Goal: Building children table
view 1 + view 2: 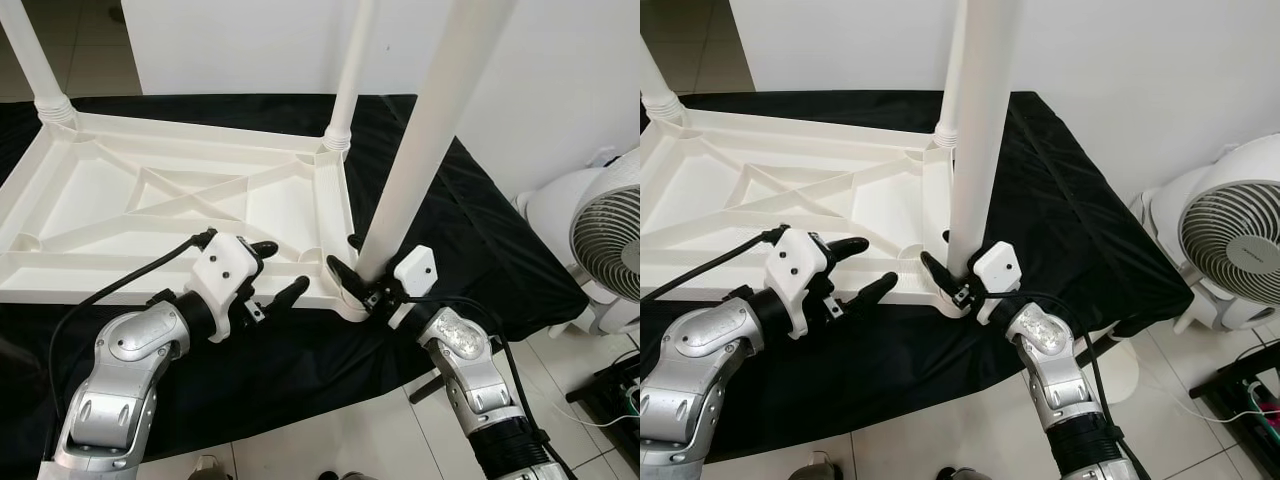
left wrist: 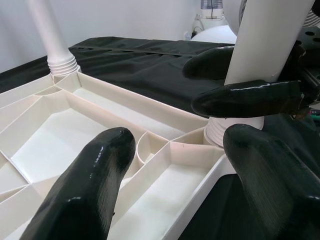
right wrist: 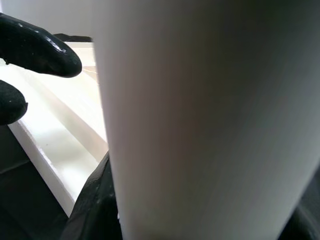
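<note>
Right gripper (image 1: 354, 268) clamps leg (image 1: 420, 140) at tabletop (image 1: 120, 215) corner — left gripper (image 1: 277, 270) spread.

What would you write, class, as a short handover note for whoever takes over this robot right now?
Right pincer: shut on the near-right leg, low down by its corner socket.
Left pincer: open, above the near edge of the tabletop, holding nothing.
The tabletop lies upside down on a black cloth.
Done: the two far legs stand in their sockets.
Left: seat the held leg fully; the near-left corner cannot be seen, so check it.
</note>
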Controlling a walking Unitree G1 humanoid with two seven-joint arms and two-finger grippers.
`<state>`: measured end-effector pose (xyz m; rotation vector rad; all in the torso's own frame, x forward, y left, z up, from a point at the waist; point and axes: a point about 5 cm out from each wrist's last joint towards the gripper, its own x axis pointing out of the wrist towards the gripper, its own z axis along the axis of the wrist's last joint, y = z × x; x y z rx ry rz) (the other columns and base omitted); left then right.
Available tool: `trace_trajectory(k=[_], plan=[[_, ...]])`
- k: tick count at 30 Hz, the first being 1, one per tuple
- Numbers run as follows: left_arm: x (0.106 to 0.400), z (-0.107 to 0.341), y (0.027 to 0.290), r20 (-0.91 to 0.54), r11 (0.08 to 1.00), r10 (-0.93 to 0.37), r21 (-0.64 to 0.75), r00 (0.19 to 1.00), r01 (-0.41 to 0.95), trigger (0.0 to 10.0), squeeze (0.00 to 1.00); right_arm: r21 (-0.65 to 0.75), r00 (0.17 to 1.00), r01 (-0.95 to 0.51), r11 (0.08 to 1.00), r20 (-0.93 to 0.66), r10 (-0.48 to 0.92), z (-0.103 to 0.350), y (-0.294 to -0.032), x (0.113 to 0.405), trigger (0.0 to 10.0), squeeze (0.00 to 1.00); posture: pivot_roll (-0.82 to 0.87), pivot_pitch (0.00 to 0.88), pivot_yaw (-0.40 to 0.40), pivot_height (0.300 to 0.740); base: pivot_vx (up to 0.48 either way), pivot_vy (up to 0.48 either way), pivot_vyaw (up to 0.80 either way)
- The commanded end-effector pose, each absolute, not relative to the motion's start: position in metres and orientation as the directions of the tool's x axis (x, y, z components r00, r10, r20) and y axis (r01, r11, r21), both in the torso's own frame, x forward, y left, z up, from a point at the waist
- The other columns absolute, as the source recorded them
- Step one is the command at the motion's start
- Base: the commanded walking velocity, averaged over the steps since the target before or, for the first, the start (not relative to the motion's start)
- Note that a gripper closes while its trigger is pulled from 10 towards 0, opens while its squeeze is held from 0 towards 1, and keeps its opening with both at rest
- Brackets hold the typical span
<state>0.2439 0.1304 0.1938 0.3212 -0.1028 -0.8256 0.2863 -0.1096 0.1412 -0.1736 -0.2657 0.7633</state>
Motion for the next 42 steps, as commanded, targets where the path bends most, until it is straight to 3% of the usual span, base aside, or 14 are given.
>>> trace_trajectory(k=[1,12,23,26,27,34,42], plan=[[0.245,0.2,0.131,0.006,0.686,-0.69,0.326,0.724,0.651,10.0,0.0,-0.131,0.749,-0.66,0.74,-0.031,0.662,0.099,-0.123,0.283,10.0,0.0,0.13,0.117,-0.094,0.74,0.0,0.0,0.0],[0.245,0.201,0.133,0.008,0.688,-0.685,0.334,0.728,0.644,10.0,0.0,0.019,0.78,-0.611,0.791,-0.158,0.606,0.081,-0.134,0.289,10.0,0.0,0.13,0.115,-0.096,0.74,0.0,0.0,0.0],[0.245,0.203,0.133,0.01,0.689,-0.684,0.336,0.73,0.642,10.0,0.0,0.089,0.794,-0.586,0.805,-0.134,0.593,0.082,-0.139,0.292,10.0,0.0,0.13,0.117,-0.097,0.74,0.0,0.0,0.0],[0.245,0.203,0.133,0.01,0.689,-0.684,0.338,0.73,0.641,10.0,0.0,0.135,0.799,-0.573,0.808,-0.127,0.588,0.083,-0.14,0.292,10.0,0.0,0.13,0.116,-0.098,0.74,0.0,0.0,0.0],[0.245,0.203,0.133,0.011,0.688,-0.685,0.339,0.729,0.641,10.0,0.0,0.229,0.822,-0.528,0.818,-0.104,0.56,0.083,-0.144,0.294,10.0,0.0,0.13,0.113,-0.1,0.74,0.0,0.0,0.0],[0.244,0.204,0.132,0.013,0.687,-0.686,0.342,0.728,0.641,10.0,0.0,0.331,0.854,-0.455,0.827,-0.102,0.511,0.08,-0.149,0.297,10.0,0.0,0.13,0.112,-0.1,0.74,0.0,0.0,0.0],[0.244,0.204,0.132,0.013,0.687,-0.686,0.342,0.727,0.642,10.0,0.0,0.174,0.848,-0.499,0.849,-0.106,0.52,0.081,-0.146,0.294,10.0,0.0,0.13,0.109,-0.1,0.74,0.0,0.0,0.0]])
